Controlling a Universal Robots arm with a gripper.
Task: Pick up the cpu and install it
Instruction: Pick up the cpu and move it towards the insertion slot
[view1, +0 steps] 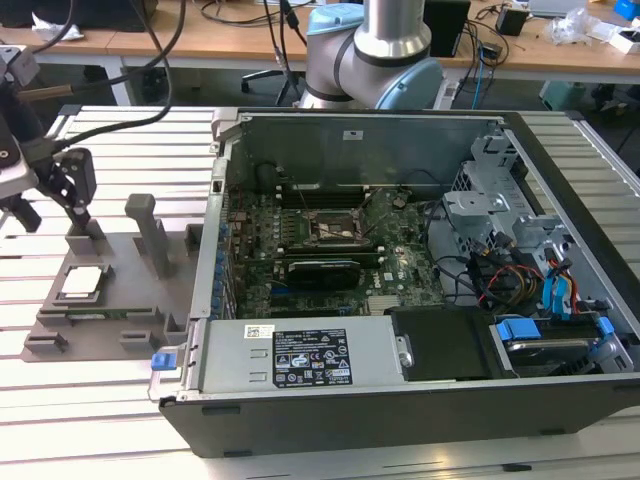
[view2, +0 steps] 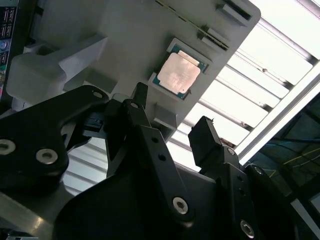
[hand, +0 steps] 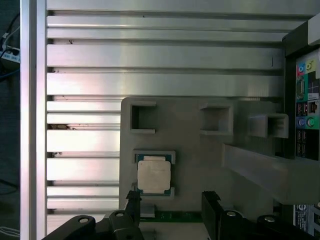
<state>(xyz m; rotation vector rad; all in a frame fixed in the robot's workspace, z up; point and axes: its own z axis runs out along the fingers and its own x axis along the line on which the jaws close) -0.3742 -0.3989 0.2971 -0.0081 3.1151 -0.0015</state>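
Poised over the grey holder (hand: 200, 160) with gripper (hand: 172, 206) spread and empty. Flat in a square recess near the holder's edge farthest from the computer case (view1: 400, 420): the cpu (hand: 154, 176), just beyond the fingertips (hand: 134, 204), nearer one finger than the gap's middle.

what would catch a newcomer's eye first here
The open black computer case with its green motherboard dominates the exterior view's centre and right. At that view's left, a small square silvery cpu sits in a grey plastic fixture, with the black gripper hovering near it, fingers open and empty.
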